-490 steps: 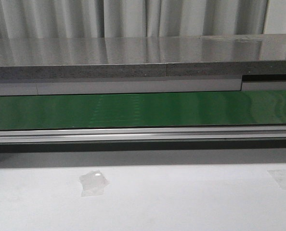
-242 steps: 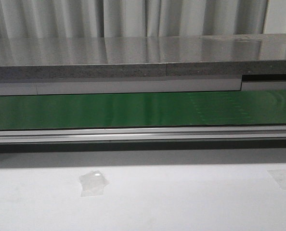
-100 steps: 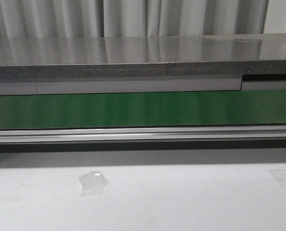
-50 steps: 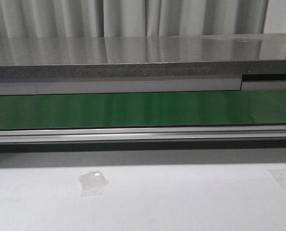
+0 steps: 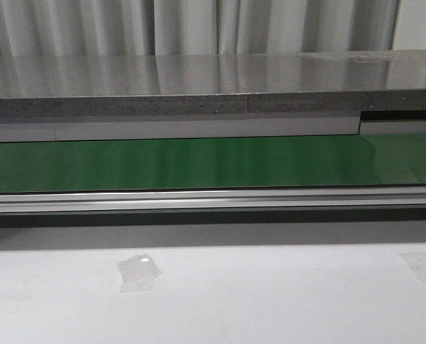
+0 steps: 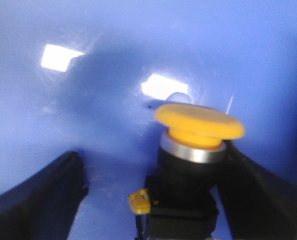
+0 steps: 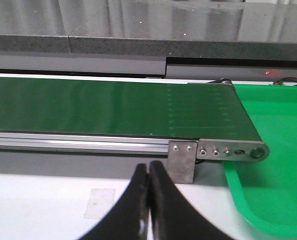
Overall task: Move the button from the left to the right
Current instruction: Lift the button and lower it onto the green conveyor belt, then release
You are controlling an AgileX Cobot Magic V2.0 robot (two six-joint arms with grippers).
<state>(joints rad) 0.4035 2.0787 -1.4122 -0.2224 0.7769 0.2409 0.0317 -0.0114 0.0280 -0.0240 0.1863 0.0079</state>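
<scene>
Two hands, two very different views. On the left wrist camera, the left hand (image 6: pixel 153 200) has its dark fingers (image 6: pixel 36 200) spread wide, with the button (image 6: pixel 191 165) standing upright between them. One finger looks pressed against the button's black body, though it's blurry enough that I can't swear it's touching; the other is well apart from it, so the hand is released, not gripping. The button has a round orange-yellow cap (image 6: pixel 199 121), a silver ring under it and a small yellow tab (image 6: pixel 139 202) low on its side. It sits on a glossy blue surface (image 6: pixel 88 125) with a couple of bright light reflections. No readable writing on the button from here.

The right hand (image 7: pixel 148 200) is clenched with nothing in it, fingertips pressed together, hovering over the white table (image 7: pixel 38 210) near its far edge. Beyond it runs the green conveyor belt (image 7: pixel 113 107) with its aluminium rail and a metal end bracket (image 7: pixel 216 150) with screws. A green tray (image 7: pixel 268 165) sits just beside the belt's end. A piece of clear tape (image 7: pixel 99 202) is stuck on the table.

The front camera shows the belt and two tape patches on the table; neither hand nor the button shows there. No labels or brands legible anywhere.
</scene>
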